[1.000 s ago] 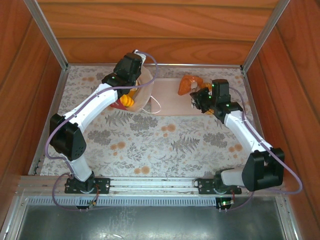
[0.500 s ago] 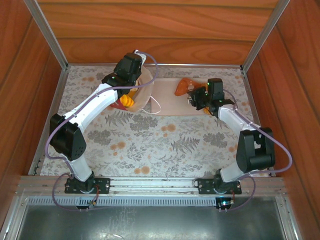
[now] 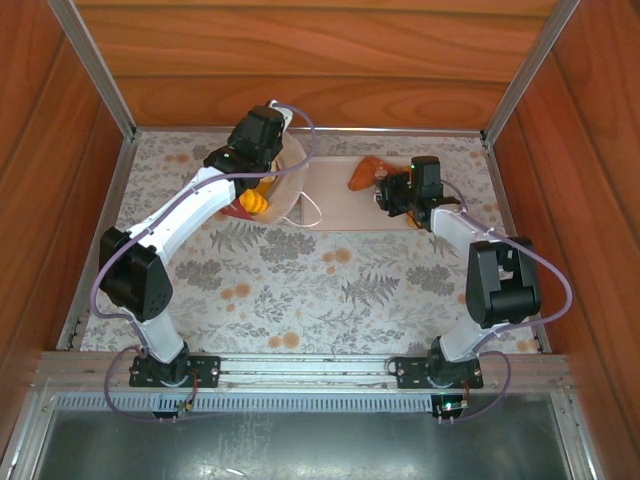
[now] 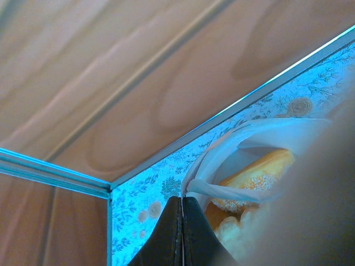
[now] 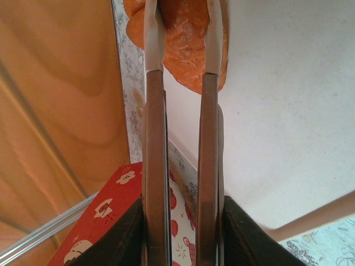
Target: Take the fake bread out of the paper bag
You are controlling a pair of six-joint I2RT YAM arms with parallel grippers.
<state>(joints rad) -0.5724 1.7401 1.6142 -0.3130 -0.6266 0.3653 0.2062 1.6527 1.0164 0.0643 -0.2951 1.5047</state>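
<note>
The paper bag point(image 3: 288, 190) lies at the back left with its mouth held open. My left gripper point(image 4: 182, 206) is shut on its white rim point(image 4: 222, 191). Golden fake bread point(image 4: 256, 172) shows inside the bag, yellow-orange point(image 3: 254, 201) in the top view. My right gripper point(image 5: 183, 221) holds metal tongs point(image 5: 154, 138), whose two arms run between its fingers. The tong tips flank an orange pastry point(image 5: 186, 39) at the pink tray's point(image 5: 277, 111) edge. In the top view that pastry point(image 3: 364, 172) lies on the tray point(image 3: 335, 205), just left of the right gripper point(image 3: 392, 190).
Wooden walls with metal rails enclose the floral table point(image 3: 320, 280) on three sides. The bag's red band with white marks point(image 5: 105, 219) is close beside the tongs. A white cord handle point(image 3: 310, 212) lies over the tray's left edge.
The right arm has folded in, carrying the tongs and orange pastry slightly left and down onto the tray. The tong arms have spread a little. The left arm has stayed still.
</note>
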